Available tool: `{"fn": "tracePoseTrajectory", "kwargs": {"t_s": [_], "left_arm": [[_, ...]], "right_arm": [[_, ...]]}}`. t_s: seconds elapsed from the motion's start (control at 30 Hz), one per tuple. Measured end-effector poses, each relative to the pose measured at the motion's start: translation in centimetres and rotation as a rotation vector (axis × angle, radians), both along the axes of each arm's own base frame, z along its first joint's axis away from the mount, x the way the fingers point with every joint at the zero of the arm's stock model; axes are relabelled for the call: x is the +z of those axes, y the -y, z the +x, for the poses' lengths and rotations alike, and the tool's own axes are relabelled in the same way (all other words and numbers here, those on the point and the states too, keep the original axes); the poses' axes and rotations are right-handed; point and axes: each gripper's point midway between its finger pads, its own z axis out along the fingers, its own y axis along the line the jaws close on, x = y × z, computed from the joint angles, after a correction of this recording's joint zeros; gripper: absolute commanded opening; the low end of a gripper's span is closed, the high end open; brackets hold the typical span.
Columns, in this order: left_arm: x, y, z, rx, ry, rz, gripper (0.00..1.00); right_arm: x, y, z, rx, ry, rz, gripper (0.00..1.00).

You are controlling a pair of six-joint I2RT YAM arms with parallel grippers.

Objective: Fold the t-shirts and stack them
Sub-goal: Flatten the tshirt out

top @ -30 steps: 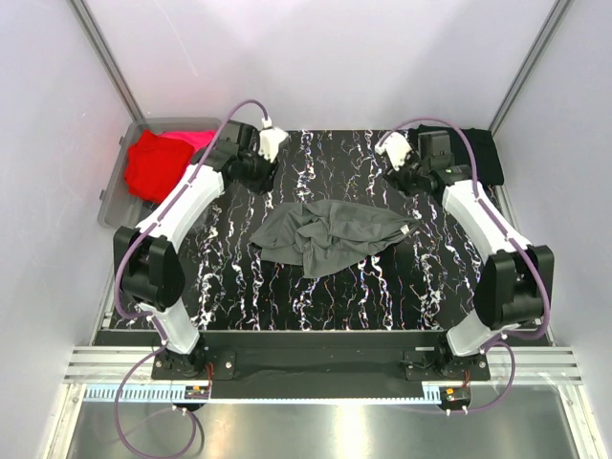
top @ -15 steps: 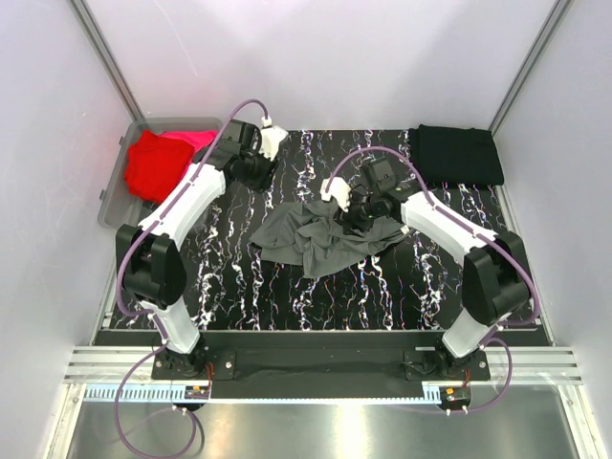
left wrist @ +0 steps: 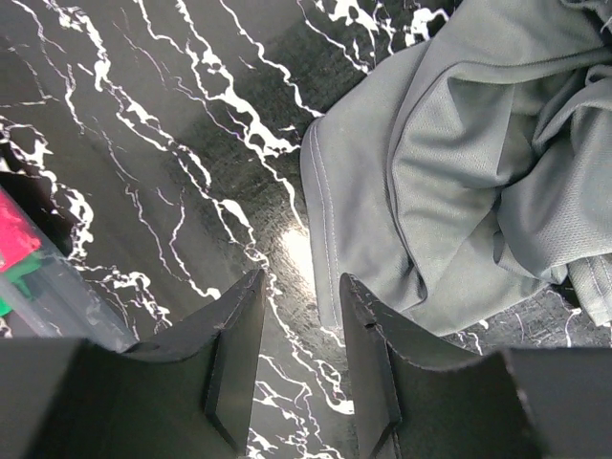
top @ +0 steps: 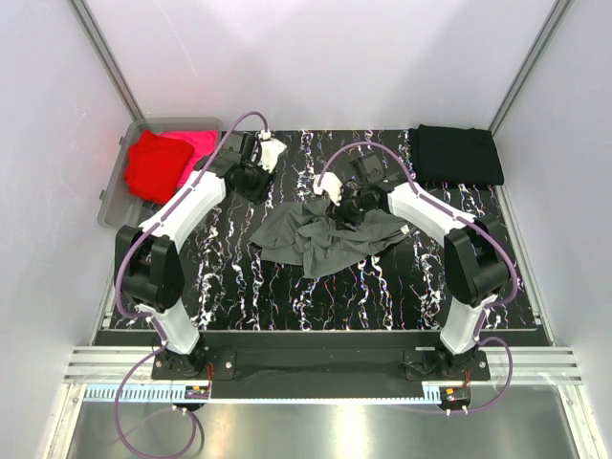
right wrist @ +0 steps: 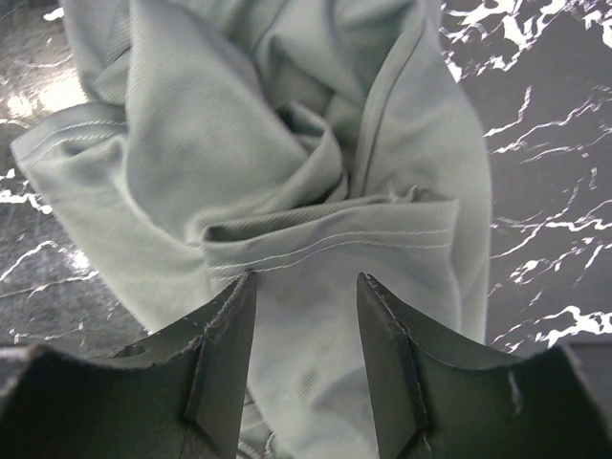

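Dark grey t-shirt (top: 325, 234) lies crumpled on the middle of the black marbled table (top: 239, 287), directly beneath the right gripper (top: 350, 205), which hangs over the garment's far edge. Seen from the right wrist, that gripper's two fingers (right wrist: 225, 354) stand apart with nothing clamped between them; below the gap are bunched folds and a stitched hem of the grey cloth, and whether the tips touch the fabric cannot be told. The left gripper (top: 256, 178) sits just beyond the shirt's far left corner. From the left wrist, its fingers (left wrist: 234, 354) are likewise parted and hold nothing, poised over bare tabletop, with the shirt's hemmed edge just ahead and to the right of them. A folded black t-shirt (top: 457, 155) rests flat at the table's far right corner, beyond and to the right of the right gripper, well apart from it. A red t-shirt (top: 151, 167) and a pink t-shirt (top: 196, 142) fill a clear bin (top: 113, 196) to the left of the left gripper, at the table's far left corner.
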Motion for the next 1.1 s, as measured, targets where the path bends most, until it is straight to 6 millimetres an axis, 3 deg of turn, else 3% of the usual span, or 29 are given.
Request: {"fn": "tracePoseTrajectory", "kwargs": {"t_s": [0.17, 0.53, 0.83, 1.1], "left_arm": [[0.8, -0.1, 0.3, 0.003, 0.03, 0.002, 0.42], [0.5, -0.3, 0.1, 0.007, 0.026, 0.01, 0.42], [0.5, -0.4, 0.1, 0.009, 0.027, 0.012, 0.42], [0.5, -0.5, 0.2, 0.013, 0.029, 0.018, 0.42]], "right_arm": [[0.2, -0.5, 0.6, 0.007, 0.006, 0.013, 0.41], [0.9, -1.6, 0.1, 0.027, -0.055, 0.055, 0.42], [-0.4, -1.4, -1.0, 0.04, -0.135, 0.034, 0.42], [-1.7, -1.3, -1.1, 0.049, -0.168, 0.01, 0.03]]}}
